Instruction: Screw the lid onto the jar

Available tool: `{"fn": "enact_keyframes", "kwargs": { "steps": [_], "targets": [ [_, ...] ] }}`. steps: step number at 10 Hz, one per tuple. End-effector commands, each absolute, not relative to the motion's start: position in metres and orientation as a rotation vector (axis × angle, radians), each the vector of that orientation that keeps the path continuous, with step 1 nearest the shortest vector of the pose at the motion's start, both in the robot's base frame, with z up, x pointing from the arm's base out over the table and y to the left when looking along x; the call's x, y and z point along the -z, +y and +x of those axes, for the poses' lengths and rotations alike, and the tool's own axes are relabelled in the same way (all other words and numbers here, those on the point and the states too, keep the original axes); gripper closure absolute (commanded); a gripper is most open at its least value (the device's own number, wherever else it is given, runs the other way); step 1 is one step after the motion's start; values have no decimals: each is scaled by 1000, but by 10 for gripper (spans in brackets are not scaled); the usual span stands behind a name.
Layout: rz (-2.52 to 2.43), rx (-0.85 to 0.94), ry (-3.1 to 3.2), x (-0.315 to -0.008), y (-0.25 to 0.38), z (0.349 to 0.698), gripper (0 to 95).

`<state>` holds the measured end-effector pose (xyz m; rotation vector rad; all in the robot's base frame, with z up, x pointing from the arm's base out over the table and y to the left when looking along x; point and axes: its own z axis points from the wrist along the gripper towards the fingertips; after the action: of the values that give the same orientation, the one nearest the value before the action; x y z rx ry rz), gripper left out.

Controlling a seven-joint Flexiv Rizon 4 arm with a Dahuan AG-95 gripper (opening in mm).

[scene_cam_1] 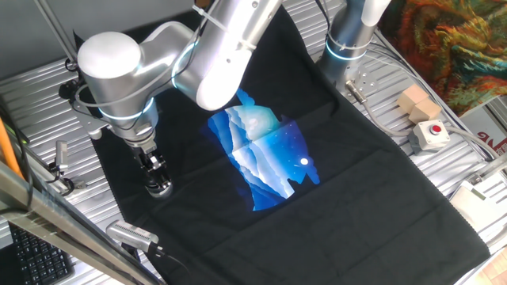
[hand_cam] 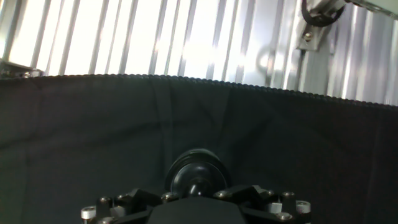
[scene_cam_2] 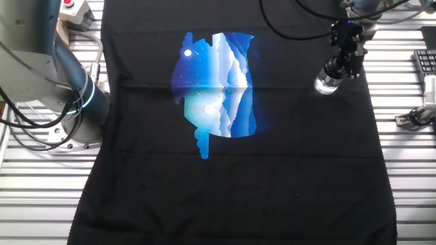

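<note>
No words, numbers or brand marks can be read anywhere. At the 3 o'clock edge of one fixed view, a white card [scene_cam_1: 497, 142] carries red marks, cut off and illegible.

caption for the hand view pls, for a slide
Hand view: the gripper poised right over the dark round lid on the black cloth, ribbed metal table beyond.

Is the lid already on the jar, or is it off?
On: the dark lid sits atop the jar, with the gripper directly over it. How tightly it is screwed, cannot tell.
</note>
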<state>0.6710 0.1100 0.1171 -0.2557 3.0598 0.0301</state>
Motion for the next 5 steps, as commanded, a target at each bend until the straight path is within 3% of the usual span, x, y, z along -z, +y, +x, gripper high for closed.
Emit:
{"fn": "enact_keyframes", "kwargs": {
  "steps": [1, 5],
  "targets": [
    [-246, -30, 3063, -117, 110, 672, 190],
    [-257, -8, 3063, -117, 110, 672, 190]
  ]
}}
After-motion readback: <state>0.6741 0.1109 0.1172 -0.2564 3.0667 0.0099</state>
